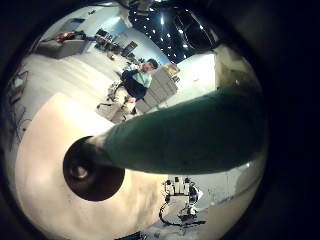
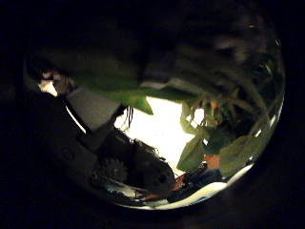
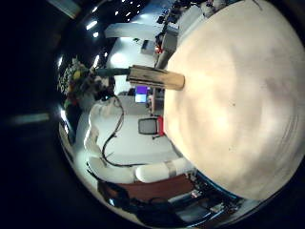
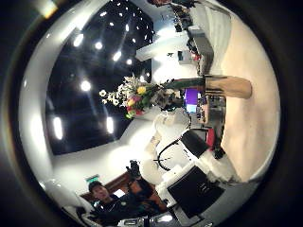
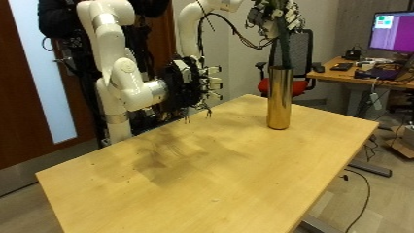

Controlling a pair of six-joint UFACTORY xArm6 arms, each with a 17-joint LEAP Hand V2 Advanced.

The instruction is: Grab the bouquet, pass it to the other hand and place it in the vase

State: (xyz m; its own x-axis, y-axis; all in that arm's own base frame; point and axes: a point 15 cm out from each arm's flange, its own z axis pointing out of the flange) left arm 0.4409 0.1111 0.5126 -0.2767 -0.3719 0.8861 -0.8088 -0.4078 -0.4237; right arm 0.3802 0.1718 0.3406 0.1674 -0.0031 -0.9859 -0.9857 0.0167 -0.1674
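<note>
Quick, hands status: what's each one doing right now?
Left hand: shut on the bouquet, holding it above the vase.
Right hand: open, empty, above the table.

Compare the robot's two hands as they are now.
The left hand is high over the vase; the right hand is low near the table. The left hand is curled round the bouquet; the right hand holds nothing, fingers relaxed. Both are black and white.

Hidden and cut off
The bouquet (image 5: 273, 19) blooms run off the top edge; the left hand (image 5: 268, 14) fingers are wrapped round the stems below them.
</note>
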